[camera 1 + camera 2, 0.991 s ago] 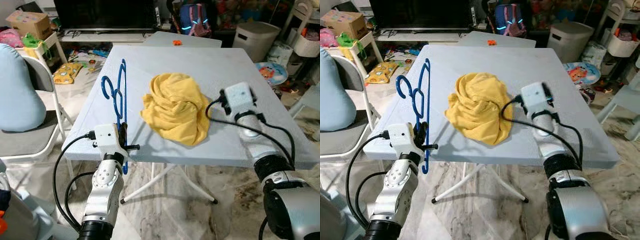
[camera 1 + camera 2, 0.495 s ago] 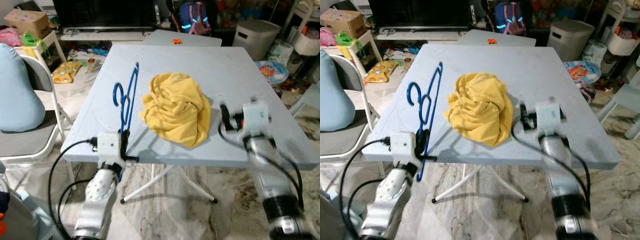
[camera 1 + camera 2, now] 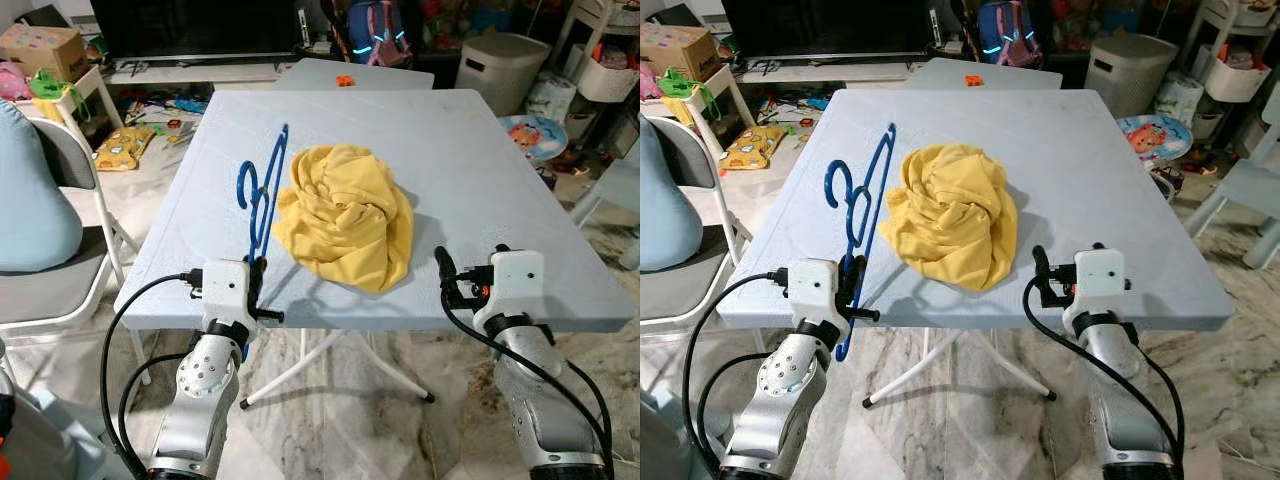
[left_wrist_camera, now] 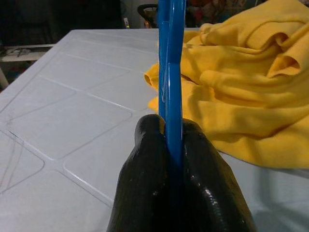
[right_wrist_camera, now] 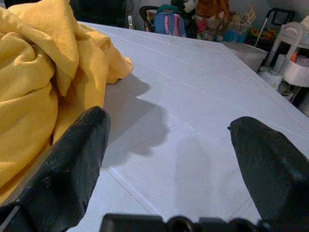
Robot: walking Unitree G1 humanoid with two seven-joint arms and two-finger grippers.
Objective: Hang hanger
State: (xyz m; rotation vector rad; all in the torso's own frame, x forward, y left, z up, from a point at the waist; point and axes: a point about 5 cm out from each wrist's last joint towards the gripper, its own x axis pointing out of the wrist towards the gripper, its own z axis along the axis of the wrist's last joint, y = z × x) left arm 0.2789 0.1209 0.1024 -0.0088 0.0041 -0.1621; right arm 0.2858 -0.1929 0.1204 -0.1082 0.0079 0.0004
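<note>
Gripping the blue plastic hanger by one sloping shoulder, the left gripper sat at the near left edge of the pale folding table, its two black fingers pinched tight on that shoulder. The hanger stood on edge, leaning away over the tabletop, with its hook end just beside the crumpled yellow garment lying in the middle of the table. The right gripper hovered at the near right edge, well apart from the cloth, its fingers spread wide and holding nothing.

As far as the task went, only the pickup looked done: the hanger was in hand, but no rail or hook to hang it on could be made out, and the garment was not yet on the hanger. Whether the cloth was meant to go on first could not be told from the task wording; either way, most of the work seemed to remain.

Compared with a second before, the right arm had drawn back from beside the garment to the near table edge. The hanger had tipped from nearly upright at the left edge to leaning in toward the cloth, while the left grip stayed closed on it. The garment itself lay as it had.
</note>
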